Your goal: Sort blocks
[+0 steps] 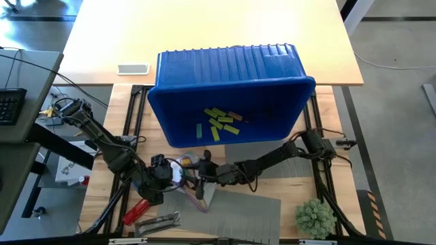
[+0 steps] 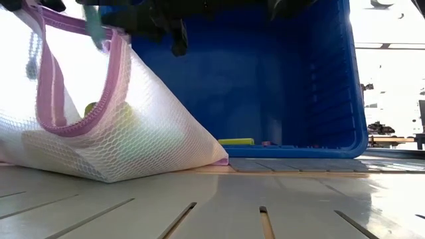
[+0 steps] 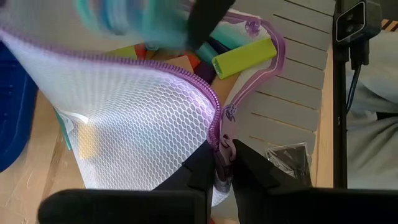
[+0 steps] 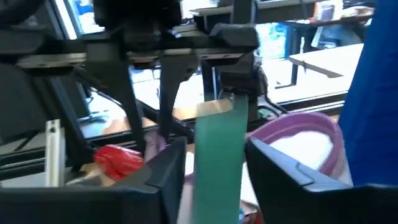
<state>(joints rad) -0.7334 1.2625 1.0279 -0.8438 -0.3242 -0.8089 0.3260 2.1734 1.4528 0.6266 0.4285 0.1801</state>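
I have the big blue bin (image 1: 231, 95) tipped on its side on the worktop (image 1: 204, 34), with a handful of lime blocks (image 1: 219, 122) and a tan one already inside. In front of it the white mesh zip bag (image 3: 137, 130) holds more blocks, so sorting looks well short of done. My left gripper (image 3: 222, 167) is clamped on the bag's purple zipper edge, and my right gripper (image 4: 214, 158) pinches a teal block (image 4: 217, 155) just above the bag's mouth.

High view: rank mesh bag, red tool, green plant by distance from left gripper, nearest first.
From the left gripper:
1. Mesh bag, right beside it, held at the zipper edge.
2. Red tool, near the table's front edge, on the left.
3. Green plant, front right corner.
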